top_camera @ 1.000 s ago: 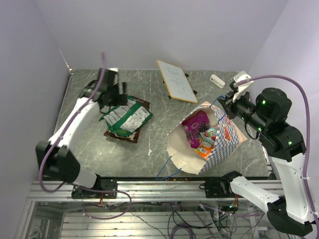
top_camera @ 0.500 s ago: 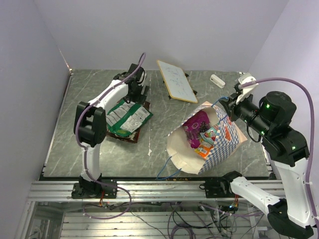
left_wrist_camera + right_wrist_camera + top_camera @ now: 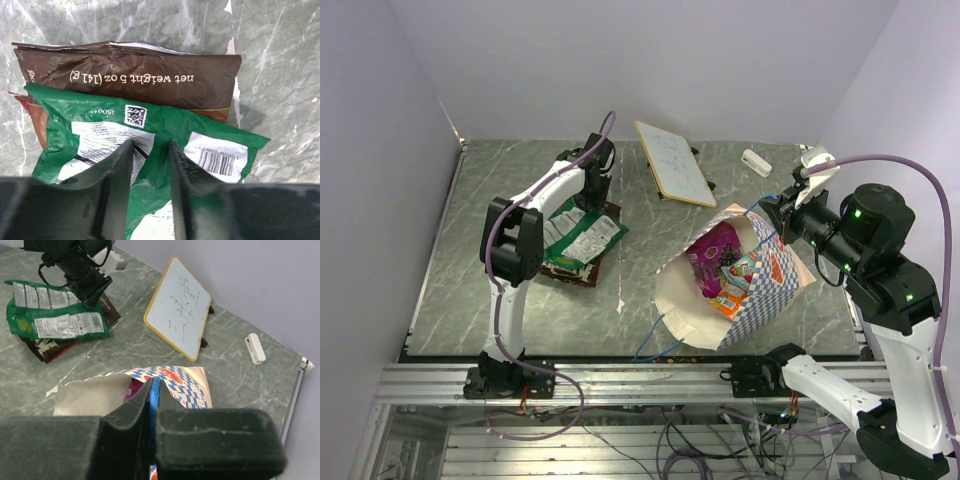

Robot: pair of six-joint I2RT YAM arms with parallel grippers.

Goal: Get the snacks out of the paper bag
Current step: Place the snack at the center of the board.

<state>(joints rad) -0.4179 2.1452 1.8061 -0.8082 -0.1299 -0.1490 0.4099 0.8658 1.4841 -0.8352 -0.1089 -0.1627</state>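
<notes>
The paper bag (image 3: 765,290) lies tipped on the table with its mouth towards the left. A magenta snack (image 3: 712,245) and orange and teal packets (image 3: 730,290) show inside it. My right gripper (image 3: 154,385) is shut on the bag's blue cord handle (image 3: 155,390) and holds it up. A green snack packet (image 3: 165,125) rests on a brown one (image 3: 130,80) at the table's left. Just above the green packet hangs my left gripper (image 3: 151,147), its fingers a narrow gap apart with nothing between them.
A small white board (image 3: 673,162) with a yellow rim stands propped at the back centre. A white block (image 3: 756,162) lies to its right. A loose blue cord (image 3: 655,345) trails from the bag near the front edge. Walls close in the left and back sides.
My left arm has moved down and a little to the right over the packets, and its jaws have narrowed. The right gripper keeps its hold on the handle.
</notes>
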